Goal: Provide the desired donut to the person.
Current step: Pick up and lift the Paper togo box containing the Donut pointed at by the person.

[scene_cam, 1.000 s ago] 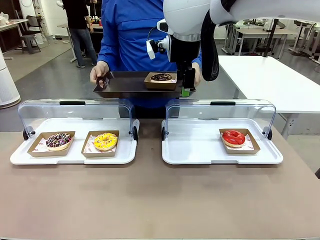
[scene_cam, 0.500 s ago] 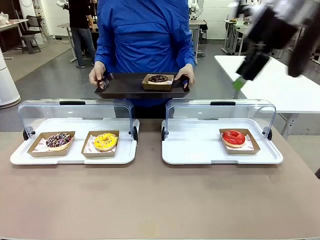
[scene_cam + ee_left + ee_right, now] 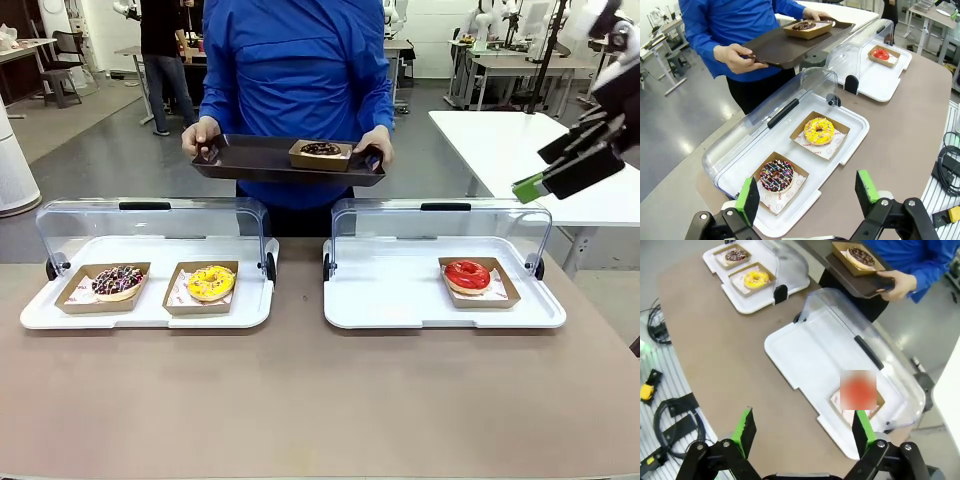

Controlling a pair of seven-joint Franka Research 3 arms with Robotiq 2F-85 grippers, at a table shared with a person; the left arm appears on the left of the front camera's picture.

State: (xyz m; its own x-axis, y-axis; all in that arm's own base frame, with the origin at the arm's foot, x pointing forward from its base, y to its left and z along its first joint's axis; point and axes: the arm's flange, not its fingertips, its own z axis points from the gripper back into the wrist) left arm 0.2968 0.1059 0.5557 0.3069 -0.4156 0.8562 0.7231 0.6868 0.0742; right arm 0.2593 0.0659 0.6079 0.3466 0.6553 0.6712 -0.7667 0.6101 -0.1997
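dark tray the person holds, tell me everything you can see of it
The dark tray is a flat matte brown-black rectangle with a low rim, plastic by its look. The person holds it level in the air, a hand gripping each short end. A cardboard box with a chocolate donut sits on it.

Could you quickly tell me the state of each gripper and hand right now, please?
Left gripper: open, holding nothing.
Right gripper: open, holding nothing.
Person's hands: holding the dark tray.

front facing person (image 3: pixel 295 80), wrists above table (image 3: pixel 300 400)
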